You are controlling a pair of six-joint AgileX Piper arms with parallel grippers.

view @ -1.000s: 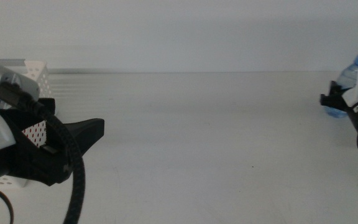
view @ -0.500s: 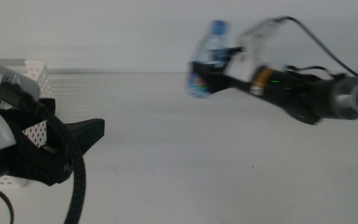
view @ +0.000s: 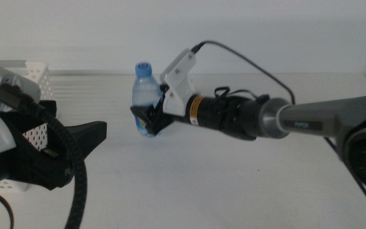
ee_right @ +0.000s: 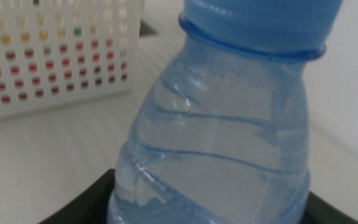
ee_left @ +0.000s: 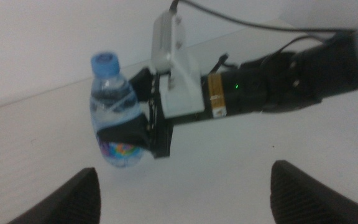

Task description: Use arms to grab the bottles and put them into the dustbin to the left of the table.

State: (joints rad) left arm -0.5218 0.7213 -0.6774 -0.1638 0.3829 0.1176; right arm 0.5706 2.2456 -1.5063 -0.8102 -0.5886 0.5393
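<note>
While L gripper (ee_left: 182, 186) waits open, R gripper (view: 150, 119) clamps water bottle (view: 144, 95).

All 3 cams share water bottle (view: 144, 91), R wrist closest

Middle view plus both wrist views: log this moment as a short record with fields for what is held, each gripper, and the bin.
held item: water bottle, blue cap, upright
right gripper: shut on the water bottle, out over the middle of the table
left gripper: open, empty, raised at the table's left side
bin: white, perforated, far left behind the left arm
bottle in bin: not yet
</note>
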